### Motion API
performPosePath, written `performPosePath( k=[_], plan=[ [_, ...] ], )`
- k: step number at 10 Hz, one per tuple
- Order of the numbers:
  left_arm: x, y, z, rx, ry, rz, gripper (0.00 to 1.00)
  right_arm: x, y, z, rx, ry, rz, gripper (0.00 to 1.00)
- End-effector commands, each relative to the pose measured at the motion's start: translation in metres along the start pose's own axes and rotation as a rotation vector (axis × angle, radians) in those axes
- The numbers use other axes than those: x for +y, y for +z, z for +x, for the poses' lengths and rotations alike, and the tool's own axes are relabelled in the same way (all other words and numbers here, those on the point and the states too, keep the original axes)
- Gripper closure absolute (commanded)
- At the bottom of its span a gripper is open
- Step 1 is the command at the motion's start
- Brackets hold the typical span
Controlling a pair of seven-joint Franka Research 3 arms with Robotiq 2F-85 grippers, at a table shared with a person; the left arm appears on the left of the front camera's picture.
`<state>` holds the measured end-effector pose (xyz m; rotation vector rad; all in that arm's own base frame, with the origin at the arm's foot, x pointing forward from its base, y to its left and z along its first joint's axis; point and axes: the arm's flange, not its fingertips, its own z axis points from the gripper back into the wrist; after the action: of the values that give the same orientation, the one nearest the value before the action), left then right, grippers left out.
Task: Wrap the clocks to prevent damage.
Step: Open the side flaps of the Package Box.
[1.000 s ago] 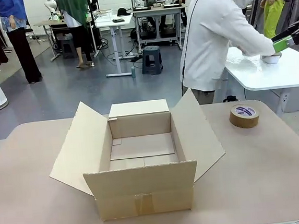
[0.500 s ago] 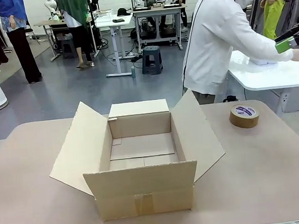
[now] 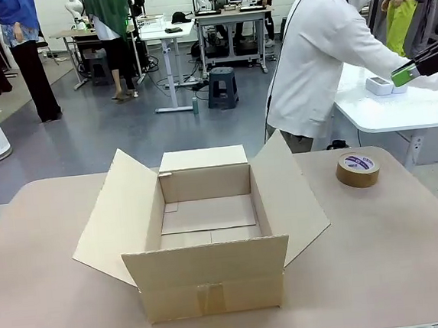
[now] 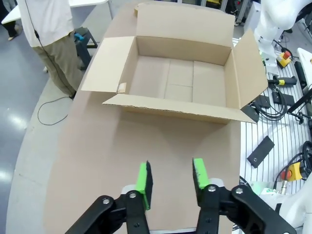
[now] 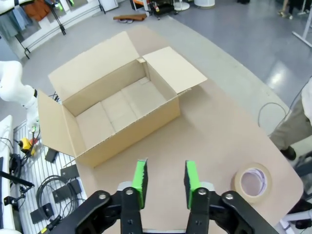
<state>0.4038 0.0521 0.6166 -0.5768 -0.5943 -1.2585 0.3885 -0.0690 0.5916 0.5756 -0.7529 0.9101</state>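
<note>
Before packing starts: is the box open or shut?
Open. The box has its flaps folded outward, and its bare floor shows with nothing inside.

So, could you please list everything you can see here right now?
cardboard box: one, brown, middle of the table, flaps open, empty
tape roll: one, brown, flat on the table, right of the box
table: one, tan, under both
side table: one, white, far right
small boxes: two, white, on the side table
person: one, white top, at the side table
left gripper: one, black with green pads, jaws apart, empty
right gripper: one, same colours, jaws apart, empty
</note>
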Motion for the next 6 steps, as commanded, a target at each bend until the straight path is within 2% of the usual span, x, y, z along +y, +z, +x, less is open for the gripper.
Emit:
performPosePath(
  k=[1,6],
  plan=[
    [0.0018,-0.0005,-0.0035,0.021,-0.022,-0.003,1.0,0.0006,0.002,0.004,0.026,0.022,0.002,1.0],
    [0.002,-0.0022,-0.0028,0.049,-0.034,0.002,1.0,0.0045,0.0001,0.0045,0.058,0.026,-0.009,1.0]
  ],
)
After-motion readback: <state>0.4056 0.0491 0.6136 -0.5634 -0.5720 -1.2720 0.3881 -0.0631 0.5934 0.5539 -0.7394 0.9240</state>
